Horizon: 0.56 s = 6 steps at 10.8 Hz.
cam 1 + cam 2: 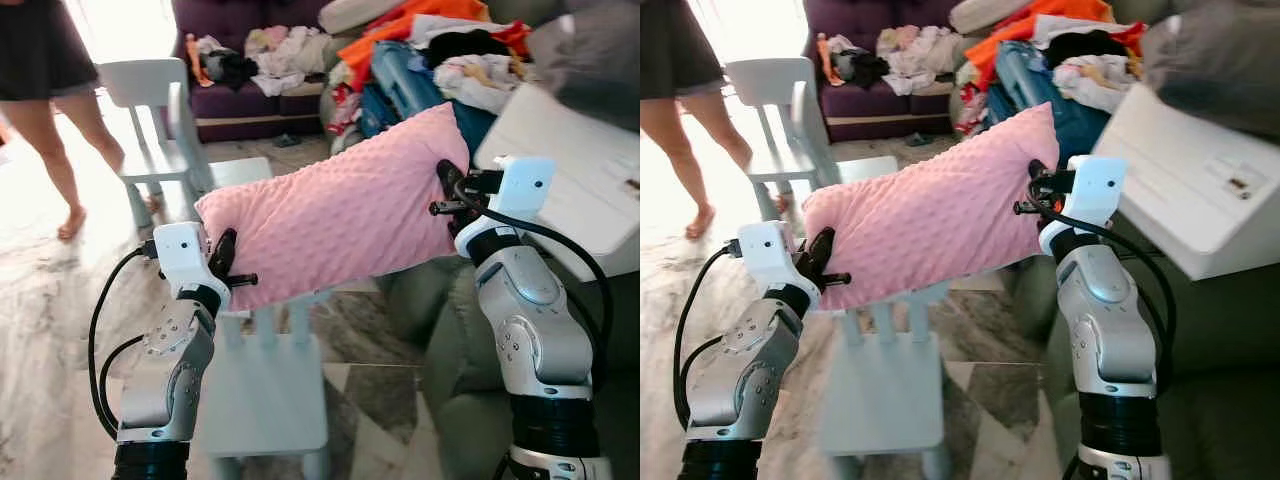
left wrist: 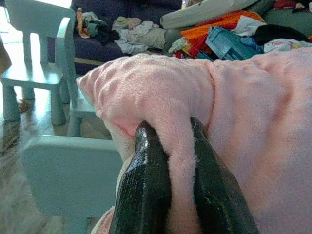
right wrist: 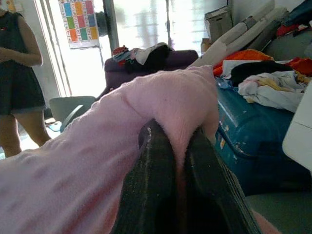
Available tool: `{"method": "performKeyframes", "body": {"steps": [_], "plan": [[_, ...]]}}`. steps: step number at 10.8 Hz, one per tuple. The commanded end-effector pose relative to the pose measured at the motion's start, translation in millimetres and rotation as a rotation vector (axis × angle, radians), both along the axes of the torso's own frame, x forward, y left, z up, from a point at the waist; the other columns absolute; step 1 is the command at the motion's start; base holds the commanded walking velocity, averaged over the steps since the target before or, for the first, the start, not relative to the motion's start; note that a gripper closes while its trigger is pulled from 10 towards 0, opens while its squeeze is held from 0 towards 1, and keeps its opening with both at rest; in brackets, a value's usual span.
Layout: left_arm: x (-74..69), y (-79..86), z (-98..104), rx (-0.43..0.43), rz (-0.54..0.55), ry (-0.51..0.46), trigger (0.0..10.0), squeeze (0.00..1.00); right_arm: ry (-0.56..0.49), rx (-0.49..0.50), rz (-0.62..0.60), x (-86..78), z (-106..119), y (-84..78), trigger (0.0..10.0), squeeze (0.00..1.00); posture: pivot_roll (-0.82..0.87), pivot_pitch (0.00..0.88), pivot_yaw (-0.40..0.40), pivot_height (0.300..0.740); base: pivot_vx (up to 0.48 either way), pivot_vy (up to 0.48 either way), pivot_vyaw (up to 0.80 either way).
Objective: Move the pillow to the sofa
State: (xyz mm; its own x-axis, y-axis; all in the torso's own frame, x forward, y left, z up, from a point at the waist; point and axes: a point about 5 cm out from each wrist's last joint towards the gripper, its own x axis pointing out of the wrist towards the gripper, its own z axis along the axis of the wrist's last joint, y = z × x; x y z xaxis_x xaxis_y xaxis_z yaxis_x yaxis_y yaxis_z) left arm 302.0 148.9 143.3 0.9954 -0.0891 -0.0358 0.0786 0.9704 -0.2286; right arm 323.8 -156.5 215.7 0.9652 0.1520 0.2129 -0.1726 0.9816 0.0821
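Left tool (image 1: 228, 262) clamped on pink pillow (image 1: 340, 210), right tool (image 1: 447, 190) pinching its raised far end

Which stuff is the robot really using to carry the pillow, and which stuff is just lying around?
For the job:
pink pillow
left gripper, pinching one end
right gripper, pinching the other end
purple sofa

Just lying about:
pale blue chairs
heap of clothes
blue suitcase
a person standing nearby
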Motion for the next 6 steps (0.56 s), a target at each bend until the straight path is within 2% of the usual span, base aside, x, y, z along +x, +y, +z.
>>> {"method": "performKeyframes", "body": {"steps": [1,5,6], "plan": [[-1.0,-1.0,5.6,0.002,-0.008,-0.021,10.0,0.00,-0.019,0.007,-0.007,1.2,7.0,-0.4,10.0,0.00,-0.09,0.031,0.014,0.740,0.000,0.424,0.00],[-1.1,-1.5,2.7,0.002,-0.013,0.000,10.0,0.00,-0.016,0.006,-0.015,2.0,6.7,-1.6,10.0,0.00,-0.09,0.034,0.014,0.740,0.000,0.424,0.00],[-1.1,-2.1,2.5,0.004,-0.016,0.000,10.0,0.00,-0.016,0.004,-0.015,2.1,6.7,-1.9,10.0,0.00,-0.09,0.034,0.014,0.740,-0.240,0.420,0.00]]}}
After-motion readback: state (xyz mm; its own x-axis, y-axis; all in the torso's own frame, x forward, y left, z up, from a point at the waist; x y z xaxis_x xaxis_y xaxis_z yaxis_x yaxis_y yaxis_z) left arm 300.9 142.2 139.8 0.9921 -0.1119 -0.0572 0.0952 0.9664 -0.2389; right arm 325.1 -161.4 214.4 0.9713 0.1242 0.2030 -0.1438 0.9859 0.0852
